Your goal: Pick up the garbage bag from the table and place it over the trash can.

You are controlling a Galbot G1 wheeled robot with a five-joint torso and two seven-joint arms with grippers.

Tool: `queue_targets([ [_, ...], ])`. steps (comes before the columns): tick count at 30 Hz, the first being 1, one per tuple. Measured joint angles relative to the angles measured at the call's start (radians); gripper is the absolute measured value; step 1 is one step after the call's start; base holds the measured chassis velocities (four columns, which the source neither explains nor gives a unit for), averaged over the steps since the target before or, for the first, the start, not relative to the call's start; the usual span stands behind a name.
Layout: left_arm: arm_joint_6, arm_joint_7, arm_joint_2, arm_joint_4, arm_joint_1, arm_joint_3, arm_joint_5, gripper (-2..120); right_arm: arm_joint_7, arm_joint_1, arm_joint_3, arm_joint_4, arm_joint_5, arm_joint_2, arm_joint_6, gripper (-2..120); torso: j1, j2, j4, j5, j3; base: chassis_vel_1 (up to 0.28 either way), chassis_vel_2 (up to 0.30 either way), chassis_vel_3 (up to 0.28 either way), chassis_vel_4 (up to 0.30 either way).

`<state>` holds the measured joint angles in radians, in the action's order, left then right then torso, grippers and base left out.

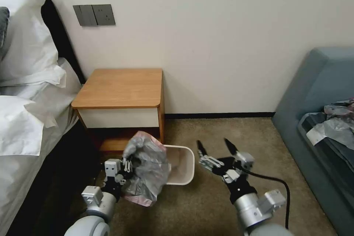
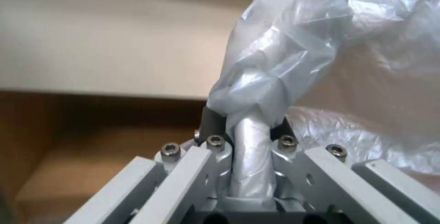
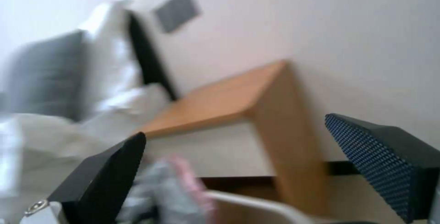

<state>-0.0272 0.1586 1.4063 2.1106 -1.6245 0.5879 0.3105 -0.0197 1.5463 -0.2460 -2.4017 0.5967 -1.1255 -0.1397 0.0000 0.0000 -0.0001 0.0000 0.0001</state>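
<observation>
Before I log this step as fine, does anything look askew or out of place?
Yes. The garbage bag hangs bunched from the shut left pincer, draped over just one end of the trash can instead of spread around its rim. The right pincer hovers open beside the bin. The table looks normal.

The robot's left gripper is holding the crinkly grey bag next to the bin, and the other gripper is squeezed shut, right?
Nearly. The left gripper does hold the garbage bag, bunched up at the trash can, as you said. But the right gripper is not squeezed shut: the head view shows its two black fingers spread wide apart with nothing between them, beside the bin.
</observation>
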Motion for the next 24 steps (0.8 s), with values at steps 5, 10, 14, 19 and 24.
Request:
queue_targets([
  [5,0.052,0.019,0.007,-0.007,0.0,0.002,0.008,4,-0.027,-0.097,0.035,0.009,0.164,0.053,-0.062,100,0.0,0.0,0.0002,0.0001,0.0,0.0,0.0,0.0,0.0],
  [10,0.073,0.03,0.014,-0.011,0.002,0.0,0.008,3,0.032,-0.179,0.129,0.014,0.277,0.117,-0.147,100,0.0,0.0,0.0,0.0,0.0,0.0,0.0,0.0,0.0],
  [14,0.076,0.035,0.017,-0.014,0.009,-0.001,0.008,3,0.112,-0.253,0.218,0.044,0.329,0.123,-0.213,100,0.0,0.0,0.0,-0.0003,0.0,0.0,0.0,0.0,0.0],
  [19,0.077,0.042,0.019,-0.015,0.014,-0.001,0.01,3,0.174,-0.347,0.283,0.113,0.353,0.086,-0.259,100,0.0,0.0,0.0002,0.0001,0.0,0.0,0.0,0.0,0.0],
  [24,0.077,0.051,0.016,-0.017,0.016,0.0,0.014,3,0.208,-0.408,0.32,0.183,0.357,0.075,-0.29,100,0.0,0.0,0.0002,0.0,0.0,0.0,0.0,0.0,0.0],
])
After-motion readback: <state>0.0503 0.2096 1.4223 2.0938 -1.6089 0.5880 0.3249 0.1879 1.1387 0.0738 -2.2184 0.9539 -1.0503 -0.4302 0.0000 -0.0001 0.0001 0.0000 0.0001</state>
